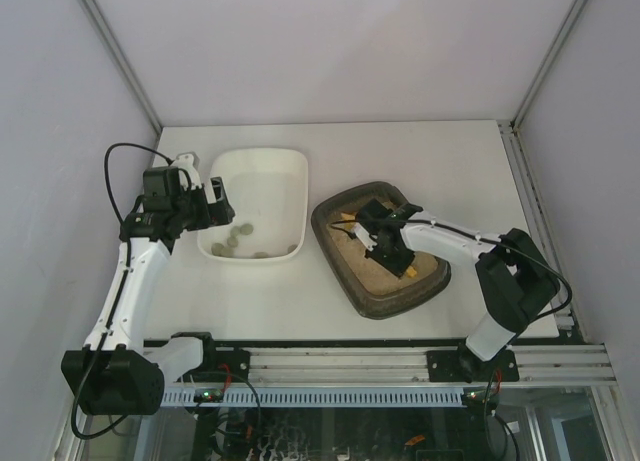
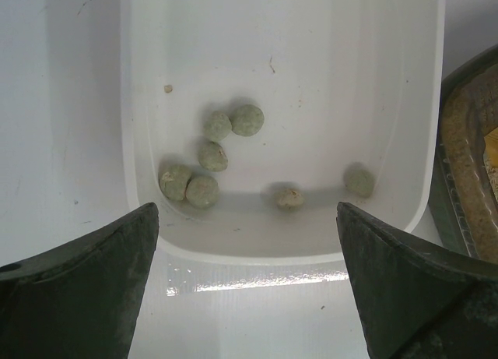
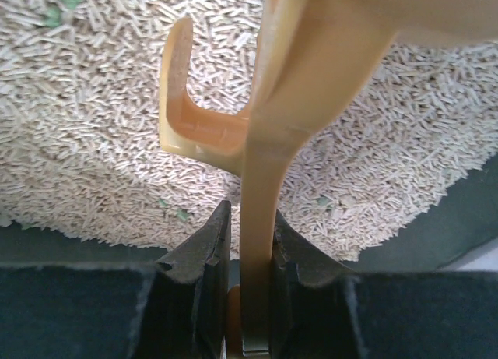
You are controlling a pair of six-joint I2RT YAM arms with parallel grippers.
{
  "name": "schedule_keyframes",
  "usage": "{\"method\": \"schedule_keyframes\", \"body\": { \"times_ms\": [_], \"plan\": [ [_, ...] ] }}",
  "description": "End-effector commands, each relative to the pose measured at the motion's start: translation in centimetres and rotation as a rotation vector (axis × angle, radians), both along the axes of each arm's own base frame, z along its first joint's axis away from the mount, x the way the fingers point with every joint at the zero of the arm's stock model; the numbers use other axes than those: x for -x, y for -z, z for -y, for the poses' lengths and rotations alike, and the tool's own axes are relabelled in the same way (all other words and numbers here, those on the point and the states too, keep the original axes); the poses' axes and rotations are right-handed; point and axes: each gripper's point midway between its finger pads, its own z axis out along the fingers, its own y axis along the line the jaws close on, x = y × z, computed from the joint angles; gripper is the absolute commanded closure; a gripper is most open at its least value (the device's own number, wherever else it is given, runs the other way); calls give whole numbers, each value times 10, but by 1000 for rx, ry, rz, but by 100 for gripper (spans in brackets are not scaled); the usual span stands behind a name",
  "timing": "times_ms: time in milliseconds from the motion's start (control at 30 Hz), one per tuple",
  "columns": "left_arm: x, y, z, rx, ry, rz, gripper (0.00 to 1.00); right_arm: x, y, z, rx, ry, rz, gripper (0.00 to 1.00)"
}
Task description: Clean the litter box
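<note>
Right gripper (image 3: 249, 219) is closed narrow on the flat handle of an orange plastic scoop (image 3: 311, 79), with the jaws pinching the handle edgewise just above the pellet litter (image 3: 93, 141). Judged stiff and light, the scoop may pivot in so thin a hold if it is driven hard into the bed. On the right half of the counter (image 1: 420, 161) sits the litter box (image 1: 400, 306), set at an angle just beside the white tub (image 2: 420, 141). It is probably rigid but heavy with fill, and the load will shift if tipped. Take hold at the wide rim, never at the smooth wall. Small green flecks show among the pellets. Left gripper (image 2: 247, 211) hangs wide open and empty over the left edge of the tub, which holds several grey-green clumps (image 2: 247, 119).
</note>
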Motion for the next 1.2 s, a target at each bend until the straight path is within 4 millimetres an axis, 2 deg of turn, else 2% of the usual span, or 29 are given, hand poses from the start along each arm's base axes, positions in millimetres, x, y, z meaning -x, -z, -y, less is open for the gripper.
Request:
{"method": "schedule_keyframes", "body": {
  "times_ms": [0,167,367,567,733,900,1167],
  "plan": [
    [-3,-16,-2,-1,-6,57,0,10,-1,-27,-131,-39,-91,100],
    [-2,-15,-1,4,-4,47,0,14,0,-43,-245,-18,-150,100],
    [0,-16,0,14,-1,46,0,9,1,-49,-346,61,-153,100],
    [1,-13,2,20,4,39,0,6,-5,-55,-521,164,-173,100],
    [1,-12,3,25,9,33,0,6,-7,-49,-582,219,-158,100],
    [0,-13,3,27,8,35,0,7,-15,-52,-694,263,-145,100],
    [1,-16,6,39,14,37,0,2,-17,-51,-730,315,-143,100]
  ]
}}
